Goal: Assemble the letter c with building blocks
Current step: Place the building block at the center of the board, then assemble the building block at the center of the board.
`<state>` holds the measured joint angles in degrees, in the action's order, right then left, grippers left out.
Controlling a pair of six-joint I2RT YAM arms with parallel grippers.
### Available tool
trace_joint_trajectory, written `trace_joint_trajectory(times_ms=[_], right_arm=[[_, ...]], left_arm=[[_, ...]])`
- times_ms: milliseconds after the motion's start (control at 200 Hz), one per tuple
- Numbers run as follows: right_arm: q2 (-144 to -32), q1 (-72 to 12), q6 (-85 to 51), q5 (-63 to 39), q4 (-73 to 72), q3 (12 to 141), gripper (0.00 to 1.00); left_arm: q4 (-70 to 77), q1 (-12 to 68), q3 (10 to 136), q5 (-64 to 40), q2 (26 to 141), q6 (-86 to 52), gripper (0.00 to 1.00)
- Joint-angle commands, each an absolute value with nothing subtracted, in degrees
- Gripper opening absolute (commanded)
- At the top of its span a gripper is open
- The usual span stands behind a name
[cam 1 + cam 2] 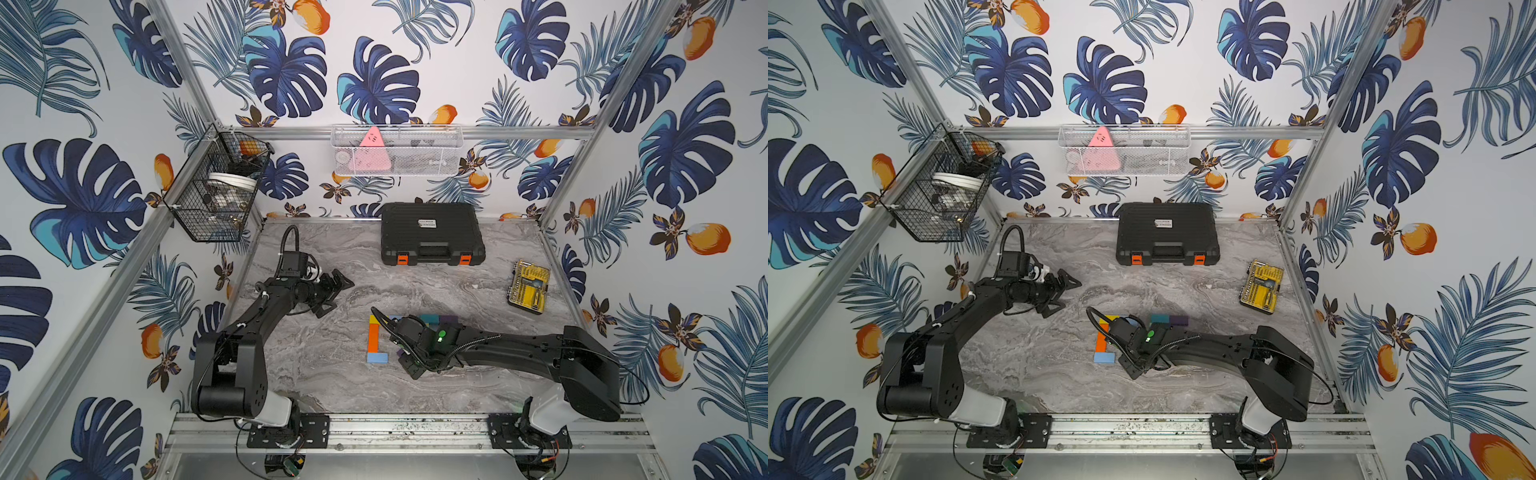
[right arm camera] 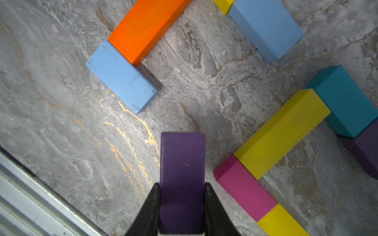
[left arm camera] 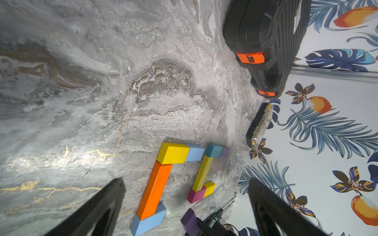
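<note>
Two groups of building blocks lie mid-table. An orange long block (image 2: 143,26) joins a light blue block (image 2: 122,75) at one end and a yellow block (image 3: 172,153) plus a second light blue block (image 2: 266,26) at the other. Beside them, a long yellow block (image 2: 282,132) runs from a teal block (image 2: 343,98) and a purple block (image 2: 366,151) to a magenta block (image 2: 245,192) and a small yellow block (image 2: 282,222). My right gripper (image 2: 182,187) is shut on another purple block (image 2: 182,163), held between the two groups. My left gripper (image 1: 338,297) is open and empty, off to the left.
A black tool case (image 1: 432,232) stands at the back of the table. The yellow-and-black drill-bit case (image 1: 528,286) lies at the right edge. A black wire basket (image 1: 216,191) and a white one (image 1: 397,149) hang on the walls. A metal rail (image 1: 395,428) runs along the front.
</note>
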<state>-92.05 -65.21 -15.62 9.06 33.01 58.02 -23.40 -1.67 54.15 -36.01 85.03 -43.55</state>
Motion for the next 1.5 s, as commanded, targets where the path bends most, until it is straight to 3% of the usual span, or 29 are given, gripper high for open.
trace_joint_trajectory(times_ms=[0, 465, 505, 610, 720, 1001, 1496], right_arm=[[-92.8, -65.5, -15.7, 9.7, 32.7, 57.9, 0.21], [-97.4, -67.3, -14.2, 8.9, 31.0, 58.7, 0.28], [-97.8, -67.3, -14.1, 8.9, 30.9, 58.8, 0.34], [-98.2, -68.0, -14.2, 10.2, 31.8, 59.2, 0.64], [-97.7, -69.1, -14.6, 12.3, 33.3, 59.6, 0.74], [-97.4, -73.0, -15.5, 18.7, 38.8, 60.7, 0.78], [-100.2, -72.8, -14.9, 22.4, 39.2, 60.4, 0.79]], left_arm=[[-23.6, -1.7, 54.0, -35.5, 85.3, -42.7, 0.99], [-21.3, -1.5, 53.2, -36.0, 86.0, -44.2, 0.99], [-21.1, -1.5, 53.0, -36.0, 86.0, -44.3, 0.99], [-20.6, -1.4, 52.9, -36.1, 86.0, -44.6, 0.99], [-20.0, -1.3, 52.6, -36.3, 86.2, -45.0, 0.99], [-19.3, -1.3, 52.3, -36.5, 86.2, -45.4, 0.99], [-18.8, -1.3, 51.8, -36.3, 86.3, -45.5, 0.99]])
